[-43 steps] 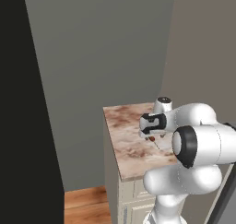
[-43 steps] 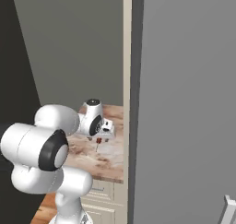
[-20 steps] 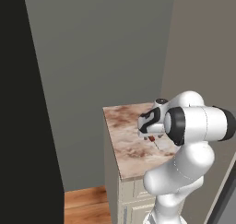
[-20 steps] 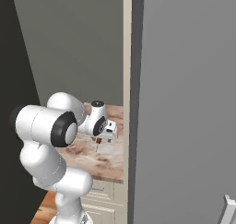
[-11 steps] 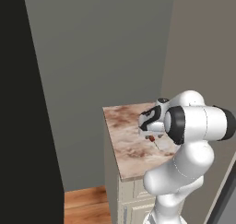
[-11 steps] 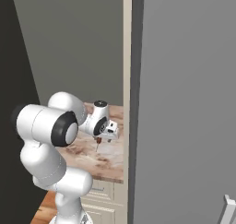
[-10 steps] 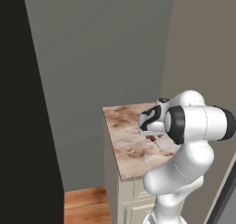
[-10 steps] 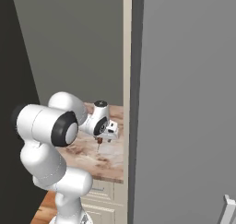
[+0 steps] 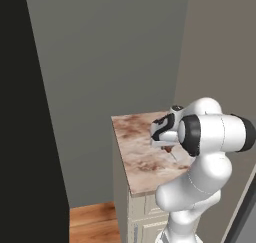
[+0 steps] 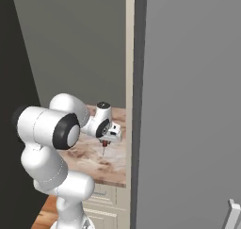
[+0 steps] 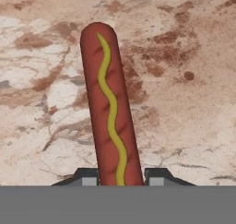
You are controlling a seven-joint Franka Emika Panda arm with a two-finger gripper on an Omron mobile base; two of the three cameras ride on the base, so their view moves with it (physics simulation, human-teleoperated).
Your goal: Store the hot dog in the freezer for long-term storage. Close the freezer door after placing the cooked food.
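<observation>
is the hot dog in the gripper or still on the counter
In the gripper: the hot dog sits between both fingertips, still resting on the marbled counter.

Mottled brown marble counter (image 9: 135, 152) atop cream cabinet (image 9: 142, 219)

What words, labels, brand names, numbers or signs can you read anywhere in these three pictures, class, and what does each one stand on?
There are none to read.
The hot dog bears a wavy yellow line, not writing.
The marbled counter, the grey door and the gripper carry no lettering.
</observation>
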